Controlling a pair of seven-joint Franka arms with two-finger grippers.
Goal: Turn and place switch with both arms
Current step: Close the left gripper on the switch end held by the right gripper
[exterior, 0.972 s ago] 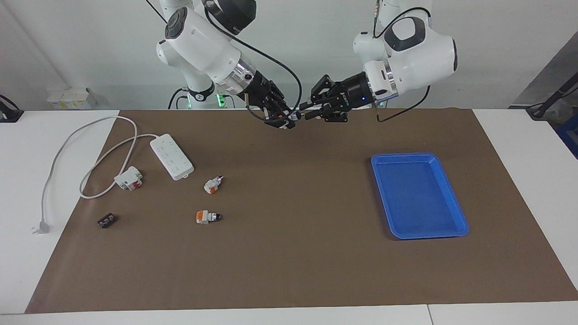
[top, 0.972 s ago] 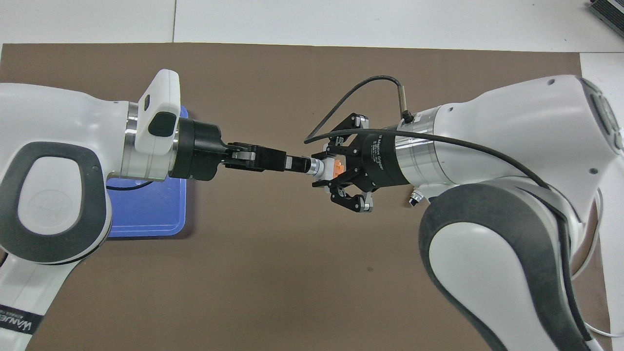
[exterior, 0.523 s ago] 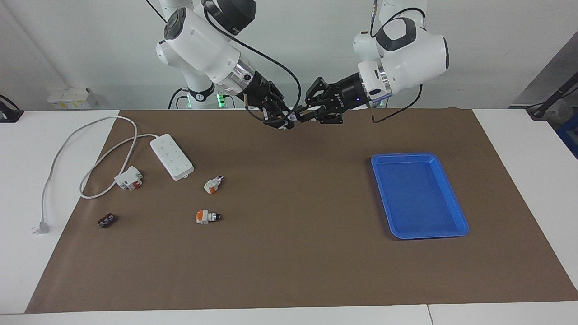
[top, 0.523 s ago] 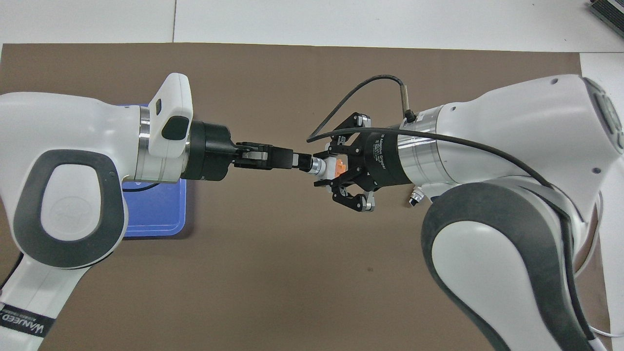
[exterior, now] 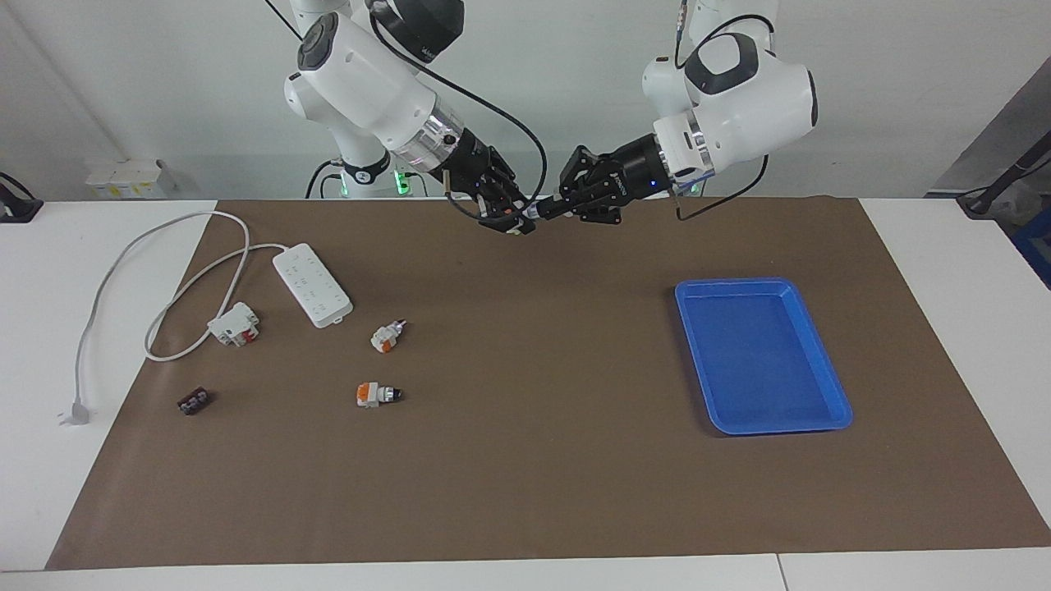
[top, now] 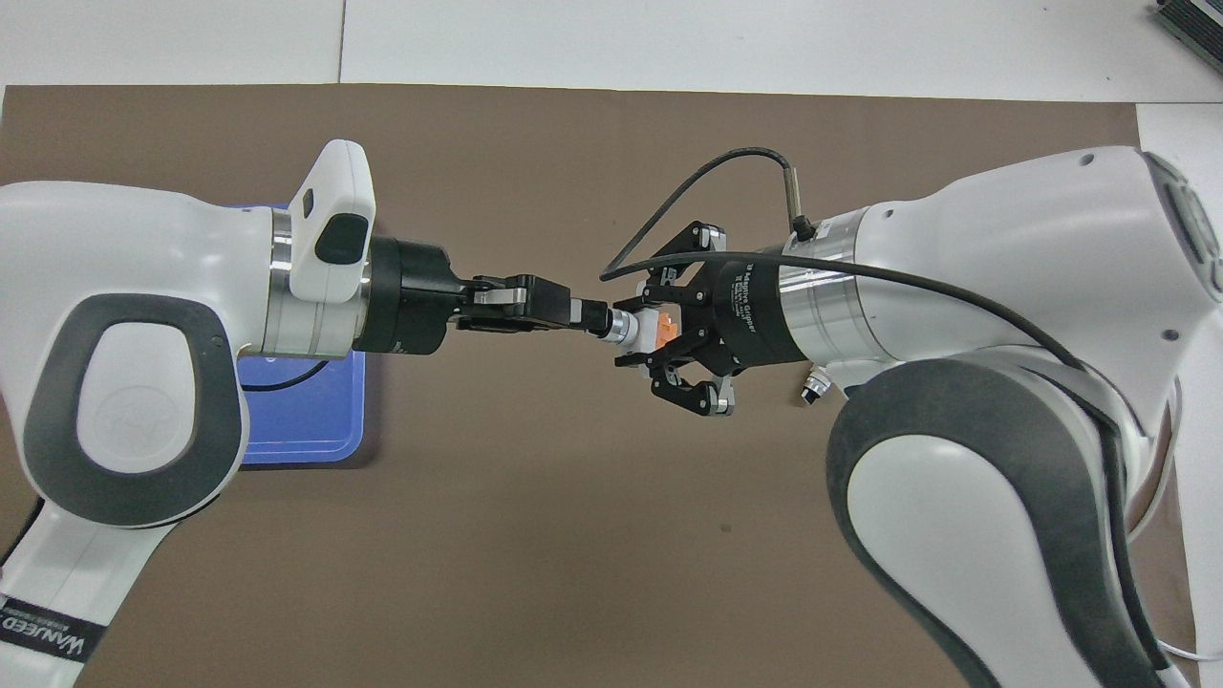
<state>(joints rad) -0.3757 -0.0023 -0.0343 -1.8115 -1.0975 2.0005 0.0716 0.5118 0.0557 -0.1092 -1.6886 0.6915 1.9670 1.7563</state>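
Note:
One switch point(top: 629, 327) is held in the air between both grippers, over the middle of the mat. Its orange block point(top: 666, 331) sits inside my right gripper point(top: 652, 331), which is shut on the switch's body. My left gripper point(top: 585, 314) is shut on the dark knob tip. In the facing view the left gripper point(exterior: 543, 210) and the right gripper point(exterior: 513, 220) meet tip to tip around the switch point(exterior: 528, 216). Two more switches point(exterior: 387, 336) point(exterior: 378, 395) lie on the mat toward the right arm's end.
A blue tray point(exterior: 759, 410) lies on the brown mat toward the left arm's end. Toward the right arm's end are a white power strip point(exterior: 312, 284) with its cable, a white-and-red block point(exterior: 234, 324) and a small dark brown piece point(exterior: 194, 402).
My left gripper has moved in toward the right gripper and closed on the switch's knob tip. The right gripper has kept its hold on the body.

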